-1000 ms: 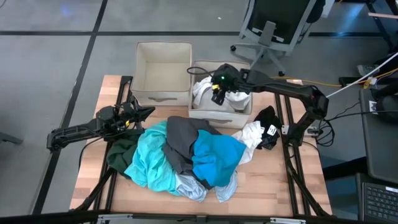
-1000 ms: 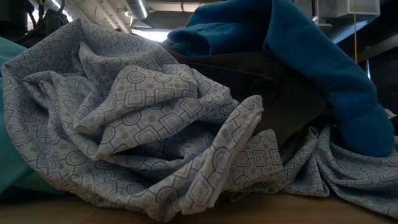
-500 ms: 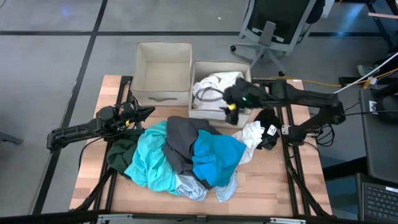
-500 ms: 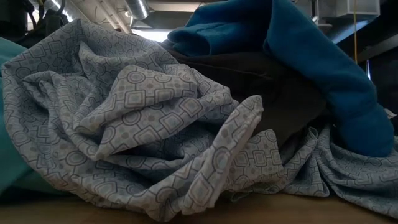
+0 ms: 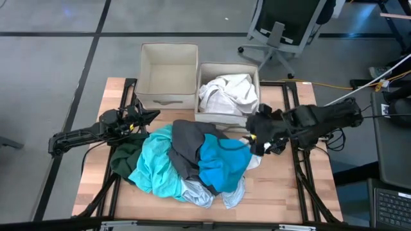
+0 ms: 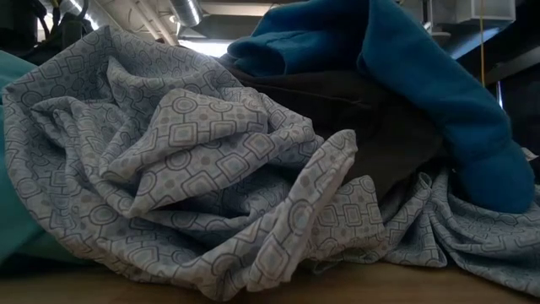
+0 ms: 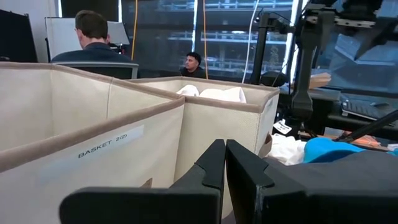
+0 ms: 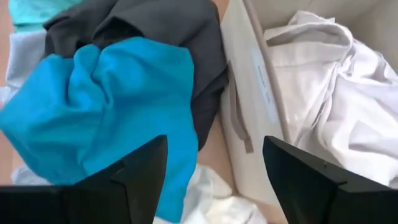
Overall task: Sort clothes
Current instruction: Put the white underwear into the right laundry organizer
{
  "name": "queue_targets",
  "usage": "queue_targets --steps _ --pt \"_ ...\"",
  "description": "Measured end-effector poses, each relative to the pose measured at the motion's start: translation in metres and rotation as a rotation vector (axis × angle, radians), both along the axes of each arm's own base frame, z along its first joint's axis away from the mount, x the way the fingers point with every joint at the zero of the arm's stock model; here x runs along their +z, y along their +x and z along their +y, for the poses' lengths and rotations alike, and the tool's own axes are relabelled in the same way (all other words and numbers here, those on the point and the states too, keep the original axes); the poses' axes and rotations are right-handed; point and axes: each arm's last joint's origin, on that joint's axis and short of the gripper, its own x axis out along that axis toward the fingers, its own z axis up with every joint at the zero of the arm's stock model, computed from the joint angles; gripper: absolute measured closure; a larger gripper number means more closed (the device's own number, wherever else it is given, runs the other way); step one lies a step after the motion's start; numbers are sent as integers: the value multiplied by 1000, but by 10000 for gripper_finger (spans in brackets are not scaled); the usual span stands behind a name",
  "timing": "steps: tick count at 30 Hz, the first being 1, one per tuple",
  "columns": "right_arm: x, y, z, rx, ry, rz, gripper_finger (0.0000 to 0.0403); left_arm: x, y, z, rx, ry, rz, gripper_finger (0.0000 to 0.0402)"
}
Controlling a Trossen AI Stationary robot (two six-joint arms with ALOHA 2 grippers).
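Wooden desk (image 5: pixel 270 192), heap of clothes (image 5: pixel 192 160); right hand (image 5: pixel 255 133) wide, empty, near white shirt (image 5: pixel 260 138): pinch one layer only; left hand (image 5: pixel 151 116) shut, idle

Beige boxes (image 5: pixel 168 67), white shirt (image 5: pixel 228 92), blue top (image 5: pixel 223 162), grey-patterned cloth (image 6: pixel 194 169).

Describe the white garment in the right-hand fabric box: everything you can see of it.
The white garment is a soft, crumpled heap of thin-looking cloth with deep folds, filling most of the right-hand beige box and rising to about its rim. It lies loose, touching the box walls; no gripper holds it. The open right gripper is over the pile's right edge, in front of the box. In the left wrist view only its top shows.
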Motion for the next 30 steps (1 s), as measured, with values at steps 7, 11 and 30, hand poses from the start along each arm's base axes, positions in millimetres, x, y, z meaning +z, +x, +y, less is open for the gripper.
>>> queue_targets --steps 7,11,30 --pt "-4 -18 22 -58 -42 24 139 0 0 0 0 -2 0 396" --pt "-5 -27 28 -99 -61 29 139 0 0 0 0 -2 0 396" --pt "-66 -71 21 -264 66 19 139 0 0 0 0 -2 0 396"
